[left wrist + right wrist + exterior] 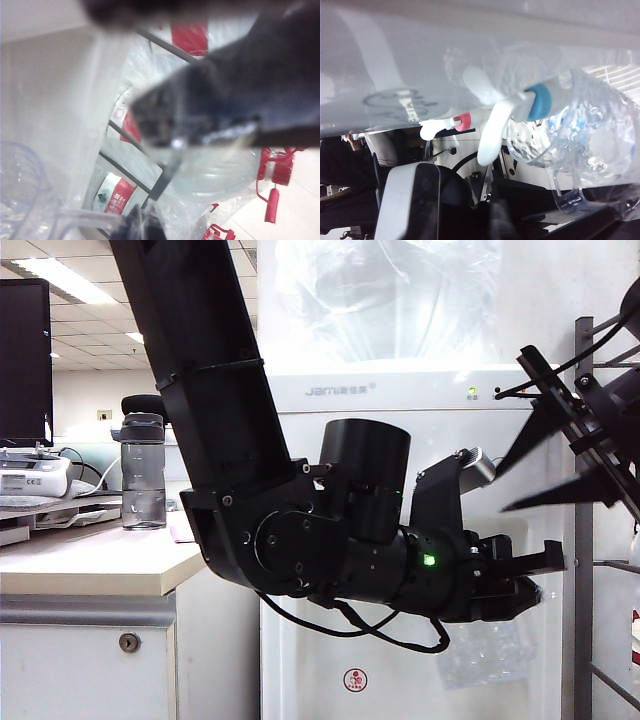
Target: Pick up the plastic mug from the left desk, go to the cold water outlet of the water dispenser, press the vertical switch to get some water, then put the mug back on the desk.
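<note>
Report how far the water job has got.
Done: plastic mug is off the left desk, held by the left hand under the cold water outlet. In hand: right hand partly closed by the water dispenser. Left: pressing the vertical switch, returning the mug.

Grey "Jami" lettering, followed by characters too small to read, stands on the upper front of the water dispenser (400, 400), center of the exterior view. Low on that front sits a small round red sign (355, 680), its content illegible. Nothing else can be read.
</note>
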